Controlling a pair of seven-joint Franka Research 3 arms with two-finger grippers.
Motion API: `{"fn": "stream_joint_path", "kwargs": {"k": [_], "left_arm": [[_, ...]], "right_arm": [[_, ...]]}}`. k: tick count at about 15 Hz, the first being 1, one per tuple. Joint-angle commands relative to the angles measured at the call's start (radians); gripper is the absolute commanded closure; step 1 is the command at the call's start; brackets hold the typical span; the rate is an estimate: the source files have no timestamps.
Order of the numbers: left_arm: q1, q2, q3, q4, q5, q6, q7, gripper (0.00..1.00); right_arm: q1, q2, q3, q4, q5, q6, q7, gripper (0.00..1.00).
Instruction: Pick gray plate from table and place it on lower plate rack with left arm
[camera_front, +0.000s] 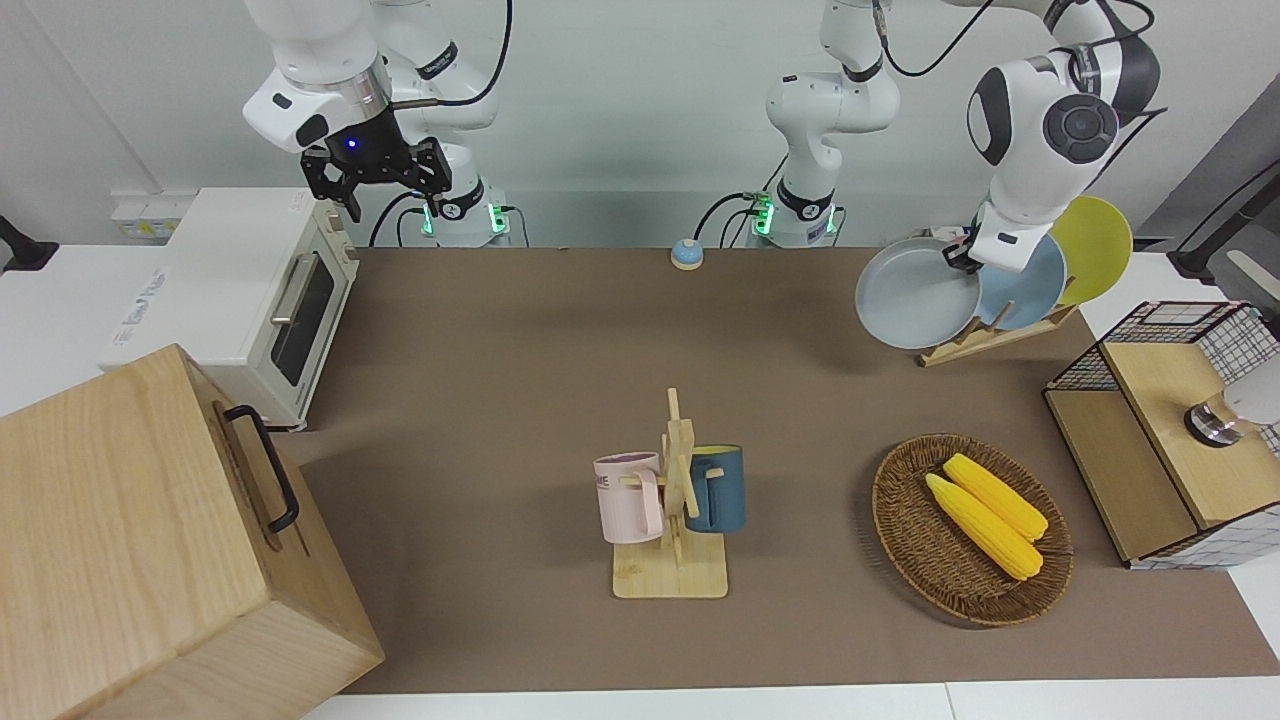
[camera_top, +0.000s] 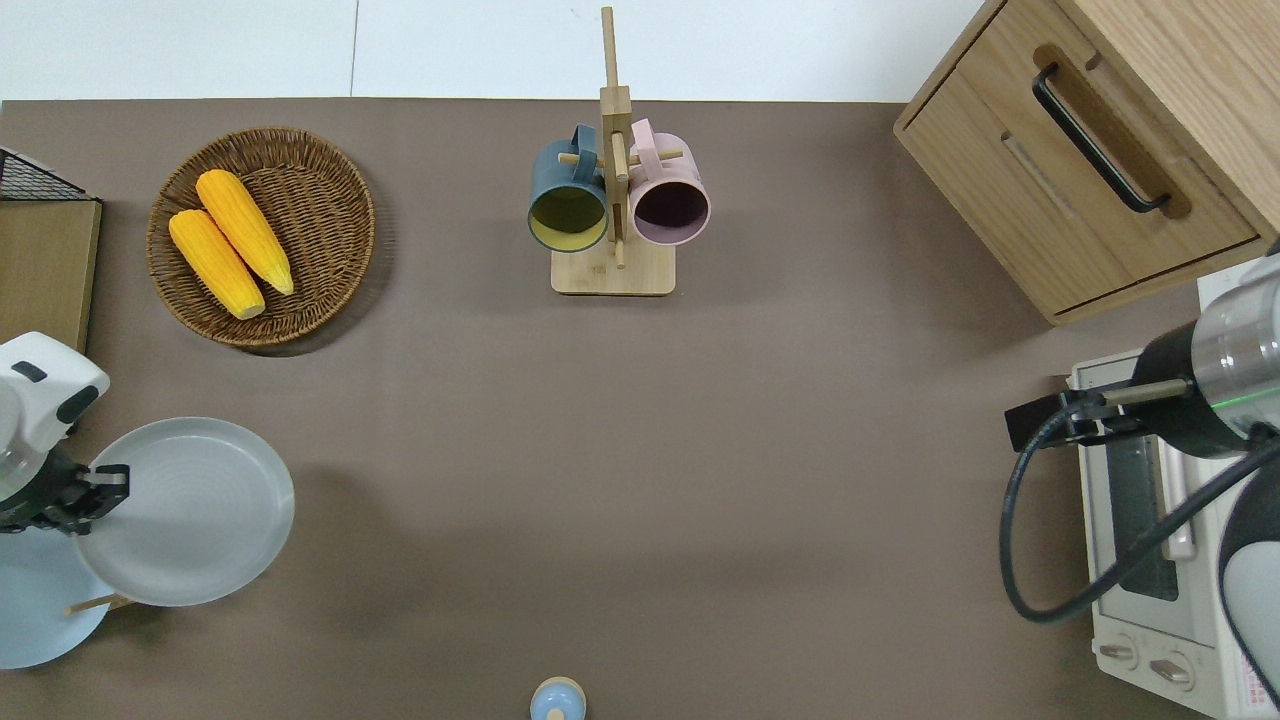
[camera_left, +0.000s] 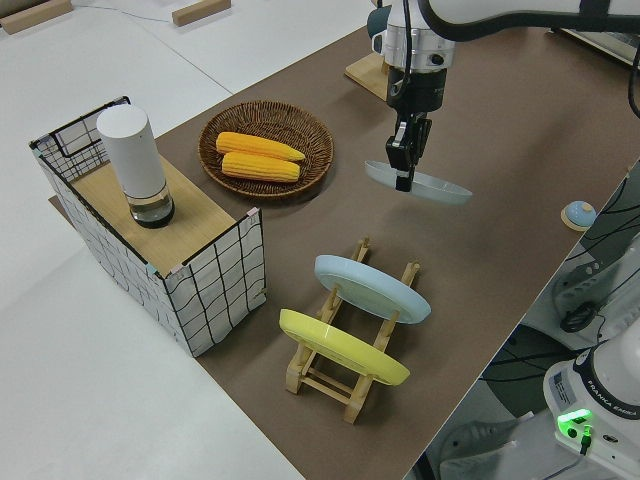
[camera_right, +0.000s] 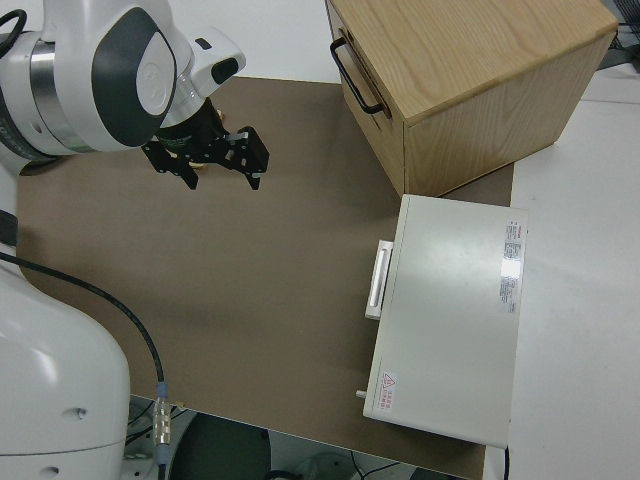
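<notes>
Gray plate (camera_left: 420, 186) hangs in the air, pinched at its rim by the left claw (camera_left: 403, 160), near the lower plate rack (camera_left: 340, 375). Tip it slowly into an empty slot. The right arm is parked.

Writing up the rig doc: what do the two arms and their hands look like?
Both arms are white, rounded-jointed, with dark gray joint caps and black cables. The left hand is black with no light showing. The right hand is black with a blue light at the wrist below a silver ring. Green lights glow at the bases.
</notes>
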Motion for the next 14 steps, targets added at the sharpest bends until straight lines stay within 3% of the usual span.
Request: {"fn": "stream_joint_path", "kwargs": {"k": [1,4,9,14], "left_arm": [[-0.013,0.010,-0.069,0.013,0.246,-0.099,-0.105,1.00],[-0.013,0.021,-0.098,-0.013,0.376,-0.131,-0.190,1.00],[-0.015,0.039,-0.129,-0.071,0.511,-0.133,-0.328,1.00],[-0.015,0.065,-0.155,-0.128,0.516,-0.132,-0.431,1.00]], "right_arm": [[-0.013,-0.005,0.007,0.006,0.004,-0.015,-0.003,0.013],[-0.013,-0.005,0.007,0.006,0.004,-0.015,-0.003,0.011],[-0.015,-0.005,0.007,0.006,0.004,-0.015,-0.003,0.011],[-0.015,-0.005,0.007,0.006,0.004,-0.015,-0.003,0.011]]}}
